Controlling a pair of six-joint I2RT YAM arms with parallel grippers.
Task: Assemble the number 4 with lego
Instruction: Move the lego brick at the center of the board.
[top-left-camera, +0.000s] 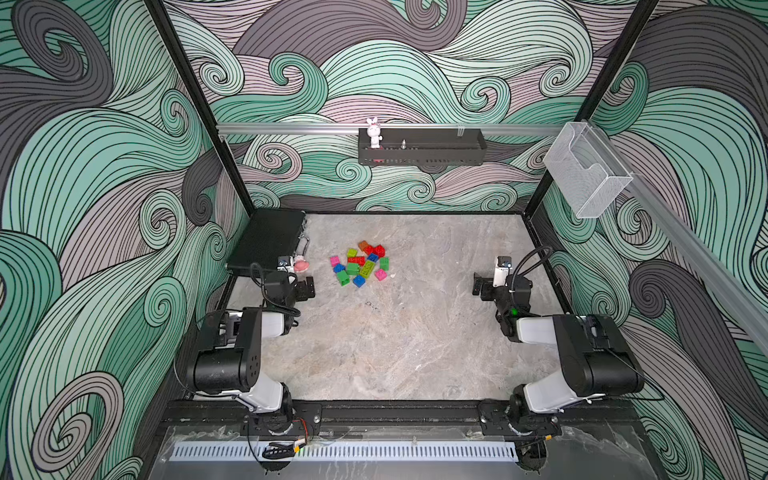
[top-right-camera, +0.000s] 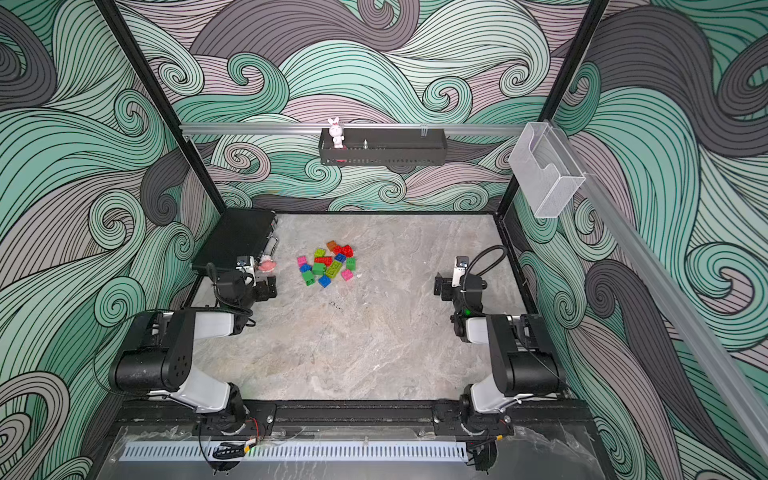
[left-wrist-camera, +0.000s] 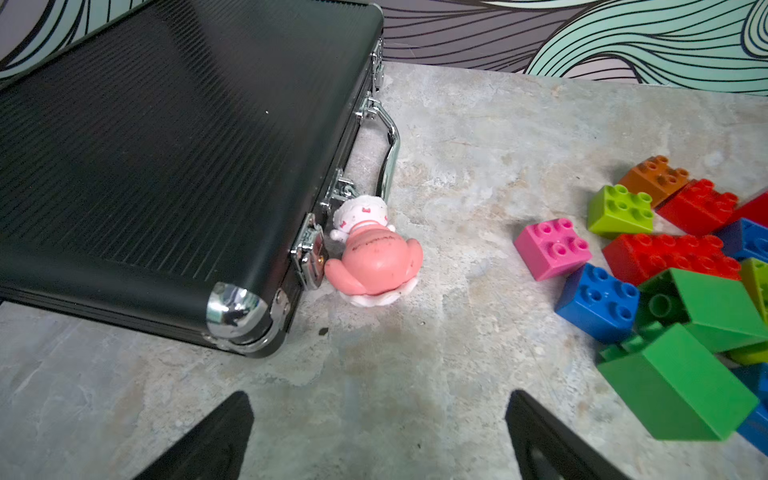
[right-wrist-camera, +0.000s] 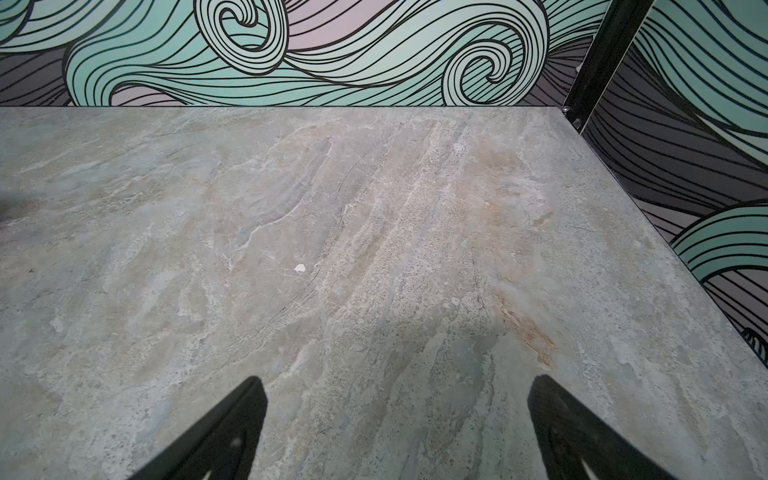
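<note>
the left arm is folded, its elbow raised over the near table edge and its forearm reaching forward, so the left gripper (top-left-camera: 306, 286) (left-wrist-camera: 378, 399) hangs low over the grey, marble-patterned table (top-left-camera: 415, 340). its two black, wedge-shaped fingers stand wide apart, with nothing between them and only bare table under them.

ahead of these jaws, on their outer side, lies a flat black ribbed case (top-left-camera: 266, 239) (left-wrist-camera: 166, 145) with chrome corners, latches and handle. straight ahead of the jaws, a smooth pink-and-white toy figure (top-left-camera: 300, 264) (left-wrist-camera: 374, 253) lies against the case's latch side.

ahead of the jaws on their inner side, near but apart from them, is the loose pile of lego (top-left-camera: 360, 266) (top-right-camera: 327, 266) (left-wrist-camera: 665, 270): glossy studded plastic bricks in red, green, lime, blue, pink and orange, crowded together. a pink brick (left-wrist-camera: 552, 249) and a blue brick (left-wrist-camera: 598, 301) sit studs up at the pile's edge nearest the figure; a green brick (left-wrist-camera: 681, 382) is tipped on its side.

the right arm is folded the same way. the right gripper (top-left-camera: 478, 286) (right-wrist-camera: 397, 384) is low over the table, fingers spread wide, holding and touching nothing, with bare table ahead. the lego is well apart from it, on its inner side.
</note>
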